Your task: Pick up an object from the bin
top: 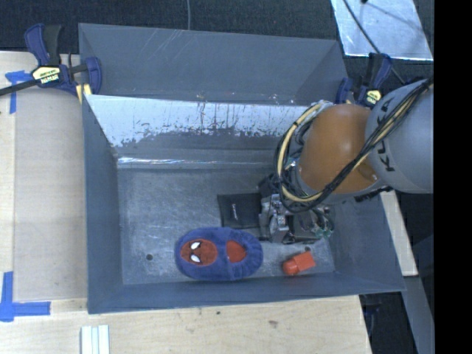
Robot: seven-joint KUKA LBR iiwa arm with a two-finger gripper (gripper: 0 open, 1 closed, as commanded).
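Note:
My gripper (276,222) is low in the right half of the bin, its body hanging below the orange wrist cover. It stands over the right edge of a flat black card-like item (237,210) lying on the bin floor. Just in front of it lies a blue slipper with a red spider-mask face (218,254), stretched along the front wall. A small orange-red block (299,263) rests at the front right, below the gripper. The fingertips are lost among the dark metal parts.
The orange cover and yellow-black cables hide the bin's right rear floor. The left half of the floor shows bare scuffed metal with one small dark speck (150,257). Sloped bin walls rise on all sides.

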